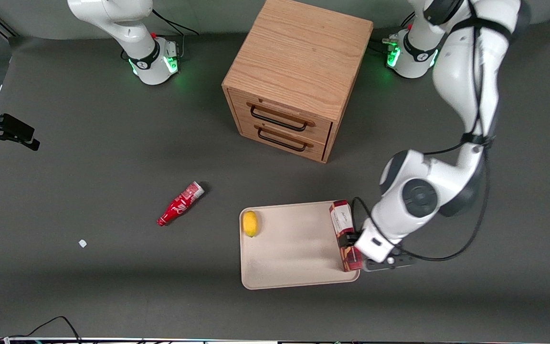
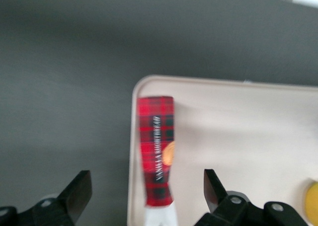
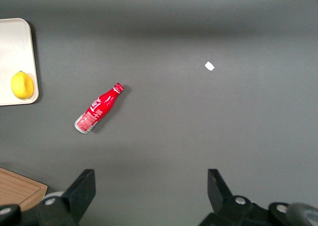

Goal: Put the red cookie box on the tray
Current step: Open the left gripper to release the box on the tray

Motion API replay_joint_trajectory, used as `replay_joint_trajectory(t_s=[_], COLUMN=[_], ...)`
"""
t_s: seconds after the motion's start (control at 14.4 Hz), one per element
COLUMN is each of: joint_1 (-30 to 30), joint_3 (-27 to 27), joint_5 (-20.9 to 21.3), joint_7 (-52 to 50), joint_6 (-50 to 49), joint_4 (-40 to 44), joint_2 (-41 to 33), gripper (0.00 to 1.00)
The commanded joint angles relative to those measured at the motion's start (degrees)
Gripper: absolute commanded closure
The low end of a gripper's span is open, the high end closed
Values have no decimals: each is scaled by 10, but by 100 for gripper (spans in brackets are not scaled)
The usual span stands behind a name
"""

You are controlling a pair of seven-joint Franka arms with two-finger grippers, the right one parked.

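The red cookie box point(image 1: 341, 219) lies flat on the cream tray point(image 1: 294, 258), along the tray's rim toward the working arm's end. Its white end points away from the front camera. My left gripper point(image 1: 349, 241) is moving well above the box. In the left wrist view the box point(image 2: 156, 141) shows red tartan with a cookie picture, lying just inside the tray's rim point(image 2: 133, 136). The gripper point(image 2: 145, 180) is open; its fingers point(image 2: 79, 191) stand wide apart above the box and do not touch it.
A yellow lemon point(image 1: 250, 223) lies on the tray near its rim toward the parked arm's end. A red bottle point(image 1: 180, 204) lies on the grey table farther that way, with a white scrap point(image 1: 82, 243) past it. A wooden two-drawer cabinet point(image 1: 294, 81) stands farther from the camera.
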Motion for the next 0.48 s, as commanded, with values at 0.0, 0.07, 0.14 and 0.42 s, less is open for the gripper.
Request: replay_joint_trajectory(t_s=[0.0,0.07,0.14,0.42], joint_1=[82,113,137,195], joint_3=[-12,-21,-23,-23], joint_5=[-31,-33,-32,-32], joint_7=[73,85,92,173], joint_6=[-6,-10,-18,-150], joint_4=[-170,-204,-228,-242], joint_2=[-165,-202,-233,-317], gripper=[0,0,0,0])
